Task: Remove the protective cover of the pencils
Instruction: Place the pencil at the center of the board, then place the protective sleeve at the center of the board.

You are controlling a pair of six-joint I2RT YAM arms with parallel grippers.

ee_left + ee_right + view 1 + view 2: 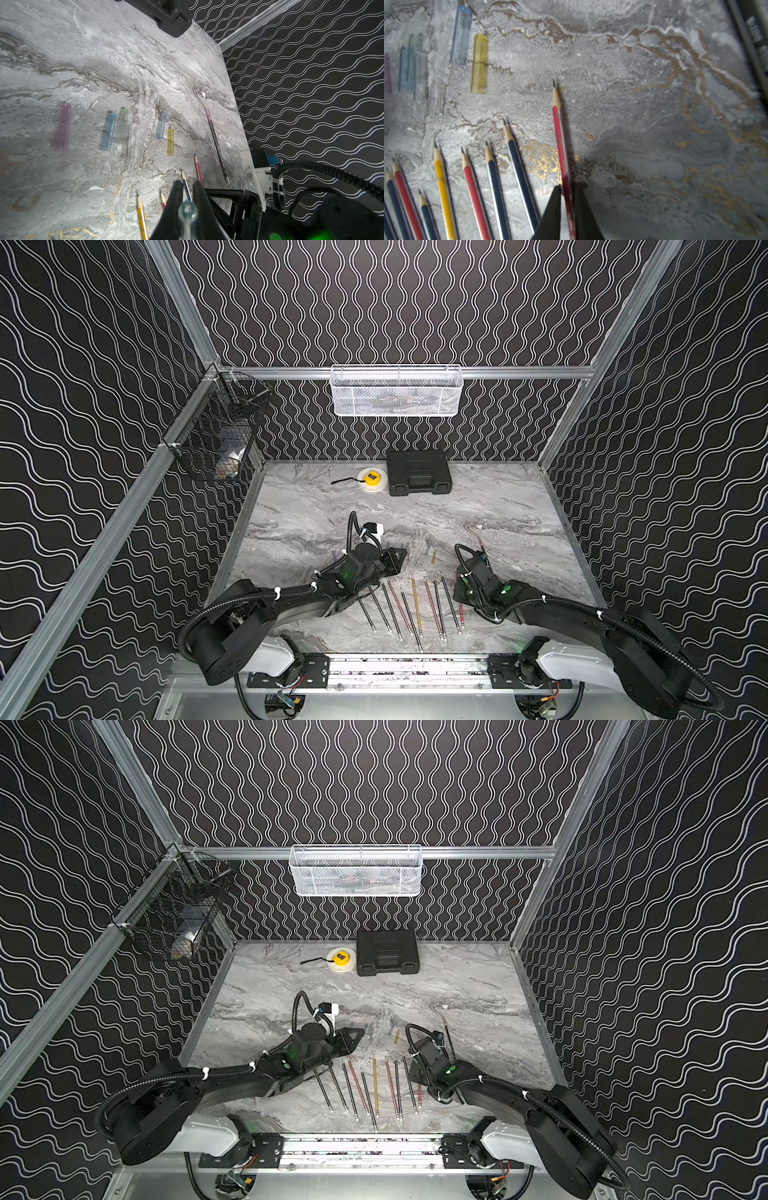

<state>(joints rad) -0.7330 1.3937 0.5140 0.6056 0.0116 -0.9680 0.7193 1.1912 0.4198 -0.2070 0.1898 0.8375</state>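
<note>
A row of bare-tipped pencils (417, 605) lies fanned at the 6 o'clock side of a marble table (519, 510), points toward 12, back ends near the front rail (407, 668). Loose tinted caps (108, 131) lie just beyond the points, toward 12, a yellow cap (170, 142) among them. One black pencil (217, 145) lies apart at about 2 o'clock from the row, a purple cap (207, 113) on its tip. The left gripper (187, 184), at 11 o'clock from the row, is closed on a clear cap (188, 209). The right gripper (568, 187), at the row's 3 o'clock end, straddles a red pencil (562, 149) with jaws barely parted; whether they pinch it is unclear. Bare marble runs toward 12 up to a black case (419, 472) and tape measure (371, 480) at the back edge; patterned walls (665, 448) close 9, 12 and 3.
</note>
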